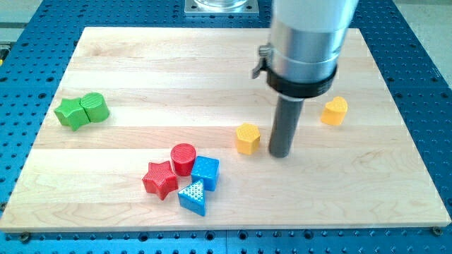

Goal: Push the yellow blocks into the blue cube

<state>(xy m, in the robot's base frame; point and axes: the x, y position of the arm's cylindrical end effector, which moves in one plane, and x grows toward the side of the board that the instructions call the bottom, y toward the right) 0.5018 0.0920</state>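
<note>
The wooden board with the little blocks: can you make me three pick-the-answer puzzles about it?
1. Where is my tip?
A. just right of the nearer yellow block
B. touching the green blocks
C. on the red star

2. How many yellow blocks lie on the wooden board?
A. one
B. two
C. four

3. The two yellow blocks are:
A. stacked
B. touching
C. apart

Answers: 1 A, the rod's end stands beside that block on the view's right. 2 B, the second yellow block lies further right. 3 C, the rod stands between them.
</note>
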